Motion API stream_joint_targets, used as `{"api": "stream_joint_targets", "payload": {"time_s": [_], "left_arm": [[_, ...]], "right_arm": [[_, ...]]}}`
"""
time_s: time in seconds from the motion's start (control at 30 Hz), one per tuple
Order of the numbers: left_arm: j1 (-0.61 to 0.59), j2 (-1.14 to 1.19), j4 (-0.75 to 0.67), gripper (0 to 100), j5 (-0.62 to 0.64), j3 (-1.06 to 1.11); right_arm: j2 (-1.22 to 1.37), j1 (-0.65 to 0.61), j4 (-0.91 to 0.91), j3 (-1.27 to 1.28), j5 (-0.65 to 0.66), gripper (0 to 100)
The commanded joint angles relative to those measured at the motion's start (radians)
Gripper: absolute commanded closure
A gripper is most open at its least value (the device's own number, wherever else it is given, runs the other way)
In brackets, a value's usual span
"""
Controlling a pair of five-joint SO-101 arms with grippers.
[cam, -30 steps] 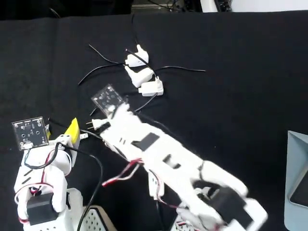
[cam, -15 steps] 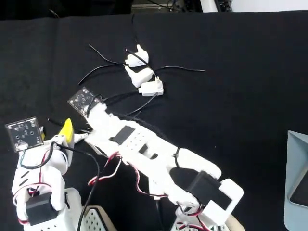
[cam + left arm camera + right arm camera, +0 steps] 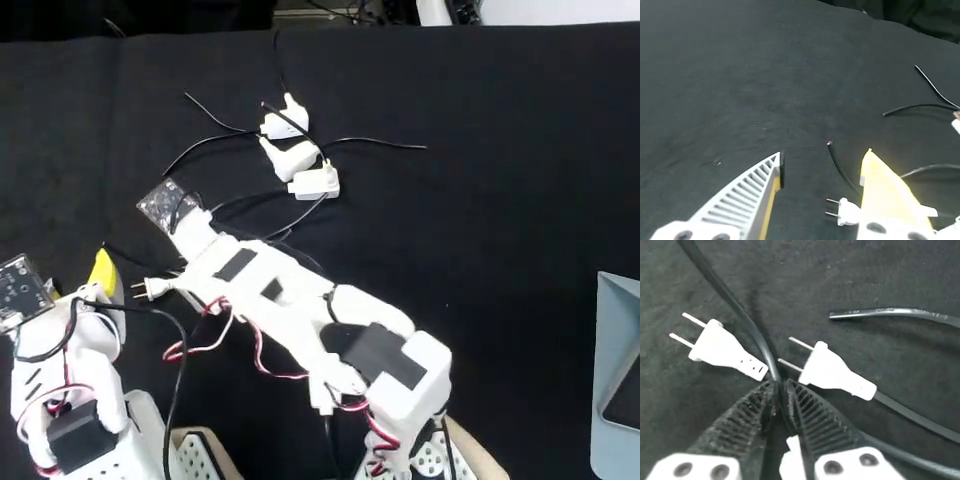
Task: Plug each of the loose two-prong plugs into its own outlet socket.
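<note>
My right gripper (image 3: 781, 385) is shut on a black cord (image 3: 735, 310) just above the black cloth. Two white two-prong plugs lie before it, one (image 3: 725, 350) on each side (image 3: 832, 370) of the cord. In the high view one plug (image 3: 150, 290) pokes out from under the right arm (image 3: 270, 290), prongs toward the left arm. My left gripper (image 3: 824, 154) is open, and a plug (image 3: 845, 212) lies beside its yellow finger (image 3: 885, 195). Three white outlet sockets (image 3: 285, 125) (image 3: 290, 160) (image 3: 315, 183) lie clustered far off at the back.
Loose black cords (image 3: 375, 142) trail around the sockets and across the cloth, with a cut end (image 3: 837, 160) near the left gripper. A grey-blue tray (image 3: 612, 370) stands at the right edge. The black tabletop (image 3: 500, 200) stretches wide to the right.
The right arm has swung left and nearer. The left arm has drawn back to the left, away from it.
</note>
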Motion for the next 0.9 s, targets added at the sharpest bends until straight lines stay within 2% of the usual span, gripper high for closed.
{"api": "stream_joint_targets", "payload": {"time_s": [0.0,0.17,0.33,0.57,0.67,0.87], "left_arm": [[-0.033,0.000,0.000,74,0.014,-0.008],[-0.044,0.000,0.000,74,0.014,-0.008],[-0.044,0.000,0.000,74,0.014,-0.008],[-0.044,0.000,0.000,74,0.014,-0.007],[-0.044,0.000,0.000,74,0.014,-0.002],[-0.039,0.000,0.002,74,0.014,-0.001]], "right_arm": [[0.002,-0.041,0.081,-0.068,0.091,98.7],[-0.041,-0.077,0.232,-0.067,0.210,98.7],[-0.125,-0.071,0.350,-0.031,0.221,98.7],[-0.349,-0.051,0.353,0.045,0.196,98.5],[-0.412,0.011,0.353,0.047,0.041,96.9],[-0.390,0.167,0.318,0.044,-0.431,76.8]]}}
